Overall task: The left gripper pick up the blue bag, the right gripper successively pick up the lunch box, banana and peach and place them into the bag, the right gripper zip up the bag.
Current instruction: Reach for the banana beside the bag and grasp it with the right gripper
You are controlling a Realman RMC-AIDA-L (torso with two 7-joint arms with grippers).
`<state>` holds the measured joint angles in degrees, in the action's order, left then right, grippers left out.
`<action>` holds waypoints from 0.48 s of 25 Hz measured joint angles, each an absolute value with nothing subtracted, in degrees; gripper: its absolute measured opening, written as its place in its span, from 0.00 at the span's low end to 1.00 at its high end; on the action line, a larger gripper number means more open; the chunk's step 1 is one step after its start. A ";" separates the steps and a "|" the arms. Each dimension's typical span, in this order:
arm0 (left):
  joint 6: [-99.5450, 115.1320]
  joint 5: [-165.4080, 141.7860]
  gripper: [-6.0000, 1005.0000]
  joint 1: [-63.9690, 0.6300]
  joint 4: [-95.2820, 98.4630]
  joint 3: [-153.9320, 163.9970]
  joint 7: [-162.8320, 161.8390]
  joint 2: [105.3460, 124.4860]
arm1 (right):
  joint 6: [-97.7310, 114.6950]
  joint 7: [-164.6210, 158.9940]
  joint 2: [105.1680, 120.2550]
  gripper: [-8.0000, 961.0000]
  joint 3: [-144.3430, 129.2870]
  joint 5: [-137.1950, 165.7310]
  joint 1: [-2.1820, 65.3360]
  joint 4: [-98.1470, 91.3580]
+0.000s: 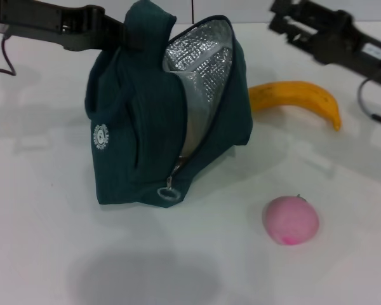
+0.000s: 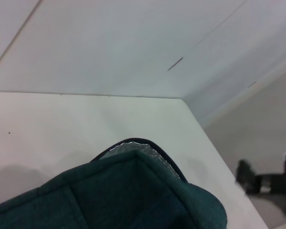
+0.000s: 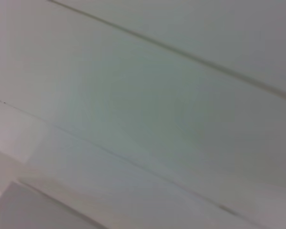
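The blue bag (image 1: 146, 127) stands on the white table (image 1: 44, 210), its zip open and its silver lining (image 1: 200, 60) showing. My left gripper (image 1: 128, 33) grips the bag's top at the back left and holds it up. The bag's top edge also shows in the left wrist view (image 2: 133, 191). The yellow banana (image 1: 298, 98) lies to the right of the bag, behind it. The pink peach (image 1: 290, 220) lies at the front right. The lunch box is not in view. My right gripper (image 1: 280, 19) hangs above the table at the back right, above the banana and apart from it.
The zip pull ring (image 1: 167, 192) hangs at the bag's lower front. A cable (image 1: 368, 108) runs by the right arm at the right edge. The right wrist view shows only pale wall panels.
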<state>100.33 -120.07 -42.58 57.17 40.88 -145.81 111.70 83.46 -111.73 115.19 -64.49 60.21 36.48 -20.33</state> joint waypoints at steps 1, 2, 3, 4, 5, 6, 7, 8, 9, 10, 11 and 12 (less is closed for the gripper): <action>100.31 -120.07 0.05 -42.42 57.22 40.88 -145.79 111.67 | 83.40 -110.76 114.61 0.45 -64.45 60.32 35.26 -22.37; 100.28 -120.06 0.05 -42.23 57.26 40.87 -145.71 111.60 | 83.29 -109.74 113.94 0.50 -64.49 61.09 34.37 -24.38; 100.27 -120.05 0.05 -42.07 57.29 40.85 -145.60 111.55 | 83.07 -108.90 112.97 0.51 -64.43 62.22 33.56 -26.63; 100.27 -120.04 0.05 -41.99 57.29 40.86 -145.47 111.53 | 82.66 -108.58 112.07 0.52 -64.45 63.90 33.18 -28.92; 100.27 -120.04 0.05 -41.93 57.29 40.86 -145.39 111.52 | 81.80 -108.61 110.82 0.53 -64.34 66.88 32.89 -31.68; 100.27 -120.04 0.05 -41.92 57.30 40.87 -145.35 111.52 | 81.07 -109.00 109.85 0.54 -64.30 69.35 32.88 -33.91; 100.27 -120.04 0.05 -41.89 57.31 40.86 -145.31 111.52 | 80.01 -109.82 109.02 0.55 -64.25 72.22 32.93 -35.77; 100.27 -120.04 0.05 -41.86 57.31 40.86 -145.23 111.52 | 78.86 -110.84 108.06 0.56 -64.21 75.43 33.10 -38.21; 100.27 -120.04 0.05 -41.84 57.31 40.87 -145.18 111.52 | 77.94 -111.65 107.42 0.56 -64.16 78.19 33.32 -40.20; 100.27 -120.04 0.05 -41.83 57.31 40.86 -145.13 111.52 | 77.28 -112.34 106.91 0.57 -64.13 80.86 33.58 -42.13; 100.28 -120.04 0.05 -41.81 57.31 40.87 -145.05 111.52 | 76.85 -112.96 106.40 0.58 -64.12 83.52 34.05 -44.02; 100.27 -120.04 0.05 -41.79 57.31 40.89 -144.93 111.52 | 76.58 -113.75 105.73 0.58 -64.09 87.48 34.87 -46.06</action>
